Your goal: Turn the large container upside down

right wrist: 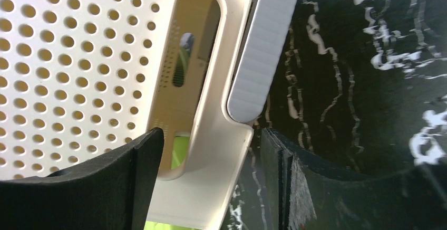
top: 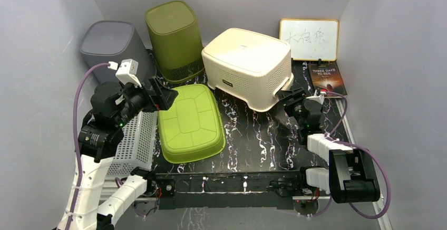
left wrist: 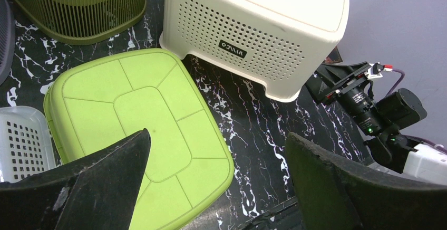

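Note:
The large cream perforated container (top: pixel 248 66) stands upside down on the black marbled table, base up. It also shows in the left wrist view (left wrist: pixel 253 29) and the right wrist view (right wrist: pixel 79 56). My right gripper (top: pixel 288 96) is low at its right end. In the right wrist view its jaws (right wrist: pixel 211 140) stand apart around the handle rim, with a small gap on the right side. My left gripper (top: pixel 162 96) is open and empty, raised over the overturned lime-green basin (top: pixel 190 122); its fingers (left wrist: pixel 105 177) frame that basin (left wrist: pixel 132 119).
A tall olive bin (top: pixel 174 35) and a grey bin (top: pixel 110 42) stand upside down at the back left. A white mesh basket (top: pixel 134 140) lies under my left arm. A whiteboard (top: pixel 309 39) and a book (top: pixel 327 79) are at the back right.

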`<state>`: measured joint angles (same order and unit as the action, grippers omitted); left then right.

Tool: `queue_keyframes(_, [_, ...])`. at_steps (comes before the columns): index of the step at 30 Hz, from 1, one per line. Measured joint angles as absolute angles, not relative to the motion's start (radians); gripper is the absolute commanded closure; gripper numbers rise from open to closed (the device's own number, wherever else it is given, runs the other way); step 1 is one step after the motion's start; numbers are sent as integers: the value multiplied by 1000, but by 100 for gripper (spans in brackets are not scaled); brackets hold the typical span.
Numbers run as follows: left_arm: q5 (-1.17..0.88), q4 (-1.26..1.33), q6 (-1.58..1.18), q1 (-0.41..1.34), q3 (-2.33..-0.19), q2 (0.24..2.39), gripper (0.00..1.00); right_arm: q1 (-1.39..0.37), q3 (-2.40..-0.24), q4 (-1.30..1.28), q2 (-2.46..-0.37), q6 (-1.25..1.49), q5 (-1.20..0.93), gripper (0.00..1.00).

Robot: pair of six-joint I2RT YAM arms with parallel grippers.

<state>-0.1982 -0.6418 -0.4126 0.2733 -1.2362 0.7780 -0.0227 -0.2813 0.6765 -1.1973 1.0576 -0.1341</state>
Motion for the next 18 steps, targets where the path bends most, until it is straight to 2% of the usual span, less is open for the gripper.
queue_keyframes(5, [-199, -636, -420, 273, -1228, 777, 2, -17, -315, 548, -1208, 1006, -104, 36])
queue_keyframes(13, [-199, -638, -421, 273, -1228, 772, 2, -17, -340, 511, -1263, 991, -99, 38])
queue_keyframes(18, [-202, -638, -421, 273, -1228, 775, 2, -17, -402, 404, -1259, 941, -87, 35])
